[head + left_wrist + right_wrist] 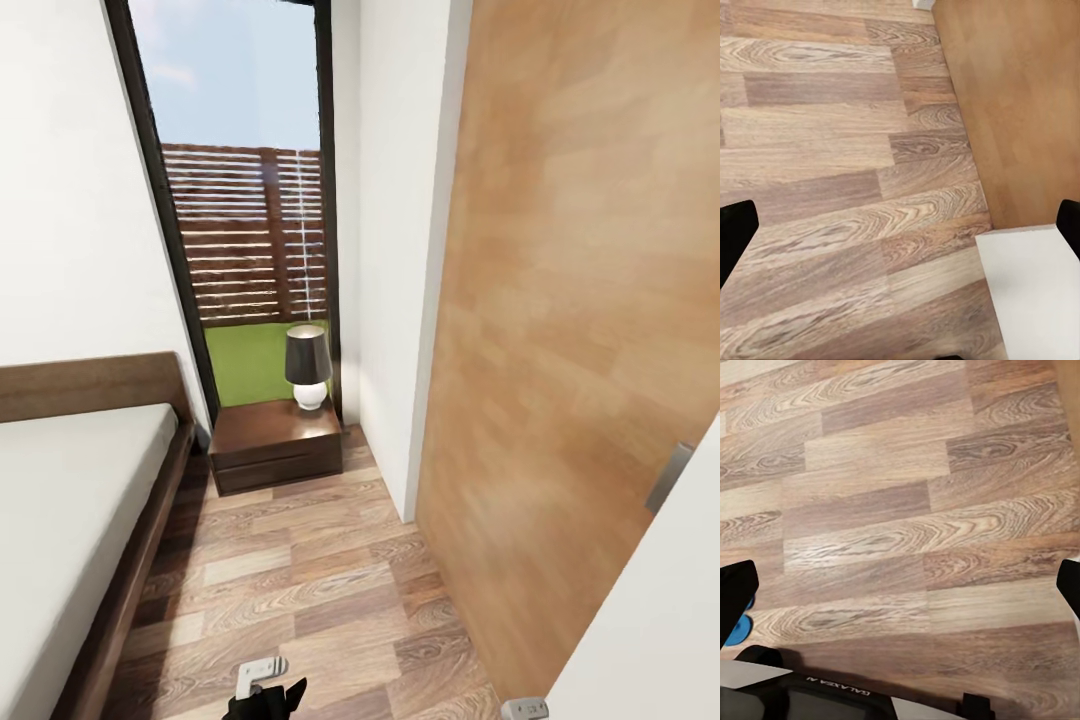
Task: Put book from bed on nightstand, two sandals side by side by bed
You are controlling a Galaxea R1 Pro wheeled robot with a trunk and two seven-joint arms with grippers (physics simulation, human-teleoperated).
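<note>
The bed point(70, 500), with a pale mattress and a dark wooden frame, fills the left of the head view. At its head, under the tall window, stands the dark nightstand point(275, 440). My left gripper point(900, 229) hangs open over the plank floor beside a door, its black fingertips point(735, 232) wide apart. My right gripper point(902, 589) is also open above bare floor. A small bright blue patch point(736, 628) peeks out by one right finger; too little shows to tell if it is a sandal. The book is out of view.
A lamp point(307, 365) with a dark shade stands on the nightstand. A light wooden door point(580, 350) and a white wall corner point(400, 300) close off the right side. The plank floor point(300, 580) forms a narrow aisle between bed and door. My base point(817, 701) shows in the right wrist view.
</note>
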